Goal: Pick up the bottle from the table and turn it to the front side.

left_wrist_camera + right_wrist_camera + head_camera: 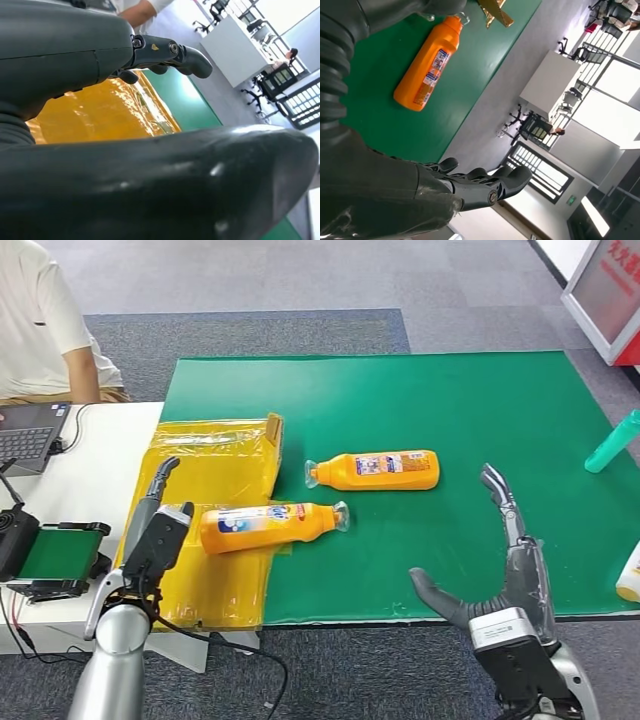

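Two orange bottles lie on their sides on the green mat (468,420). The far bottle (377,471) shows a small-print label and points its clear cap to the left; the right wrist view also catches this far bottle (427,65). The near bottle (264,524) shows a blue and white logo, with its cap to the right and its base on the yellow-taped cardboard. My left hand (155,530) hovers open just left of the near bottle's base, holding nothing. My right hand (502,575) is open near the mat's front edge, well right of both bottles.
A person in a white shirt (45,320) sits at a laptop (30,435) on the white table at the left. A dark device with a green screen (56,555) sits near my left arm. A teal bottle (613,443) and a white and yellow bottle (630,575) lie at the mat's right edge.
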